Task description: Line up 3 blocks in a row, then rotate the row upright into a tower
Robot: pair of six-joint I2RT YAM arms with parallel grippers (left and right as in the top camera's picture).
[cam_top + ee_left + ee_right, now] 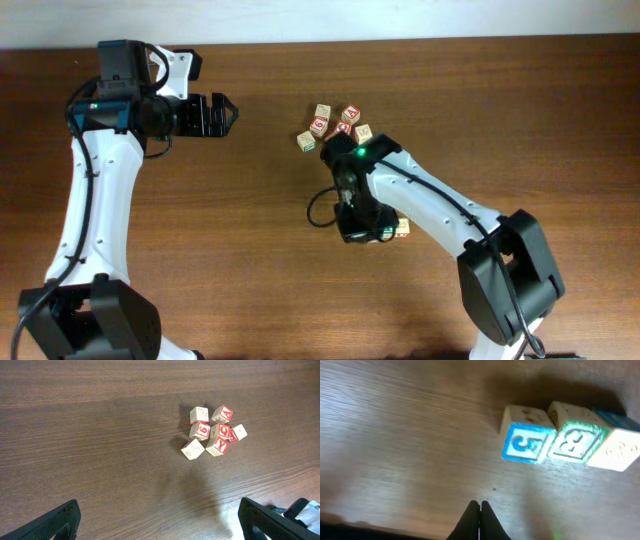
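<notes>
Three blocks lie in a touching row in the right wrist view: a blue-faced cube with a white "5" [527, 443], a green-faced cube with a white "B" [577, 440], and a pale cube with faint print [619, 450]. My right gripper [480, 506] is shut with nothing between its fingers, a short way in front of the "5" cube and apart from it. From overhead the right gripper [366, 233] covers most of the row; only parts of two blocks peek out beside it. My left gripper [226, 115] stands open at the far left, holding nothing; its fingers [60, 521] frame bare table.
A cluster of several tan-and-red letter cubes [335, 125] sits at the back of the table, also in the left wrist view [212, 432]. The right arm [440, 205] stretches from the front right across the table's middle.
</notes>
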